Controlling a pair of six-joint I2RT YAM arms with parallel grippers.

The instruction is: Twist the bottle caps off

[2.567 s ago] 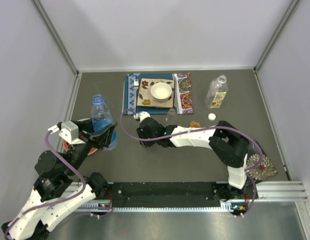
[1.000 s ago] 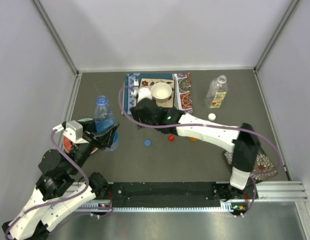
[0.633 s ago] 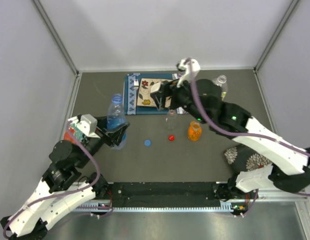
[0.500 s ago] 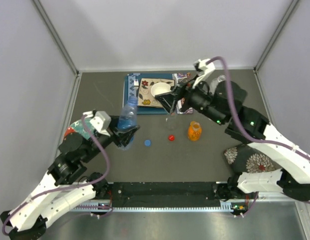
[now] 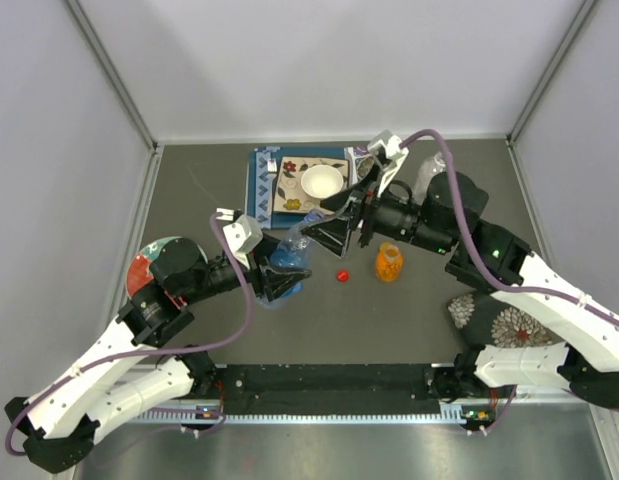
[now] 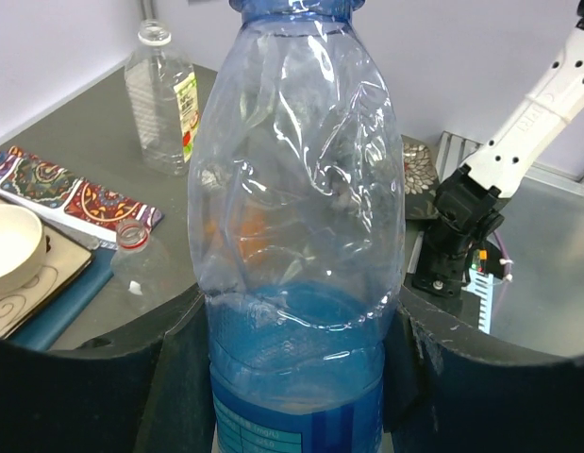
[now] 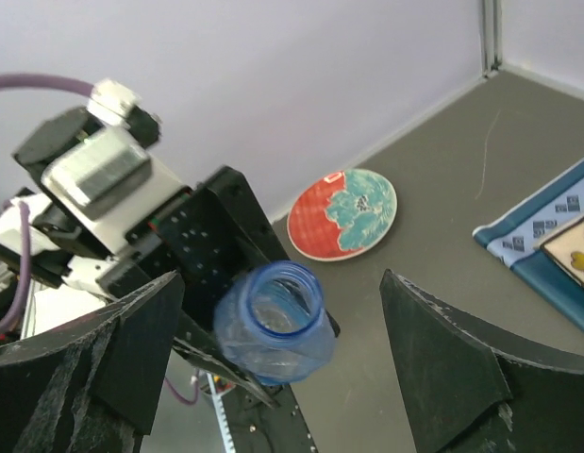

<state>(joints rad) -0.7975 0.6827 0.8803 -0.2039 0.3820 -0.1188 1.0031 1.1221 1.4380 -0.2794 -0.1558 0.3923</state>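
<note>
Left jaws are clamped on the tilted blue bottle [image 6: 296, 208], already capless. Right jaws hang wide open around its mouth, holding nothing. Closing there could just crush the thin plastic or knock it loose. Count: four bottles (blue, orange bottle [image 5: 388, 263] beside it, big clear bottle [image 6: 164, 104] and small clear bottle [image 6: 133, 255] beyond). Two caps visible: red cap [image 5: 342, 275] on the desk just right of it, and blue cap partly hidden by the left gripper.

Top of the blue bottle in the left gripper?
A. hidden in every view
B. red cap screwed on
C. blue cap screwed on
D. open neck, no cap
D: the right wrist view looks into the bare open neck of the blue bottle, which the left gripper clamps.
</note>
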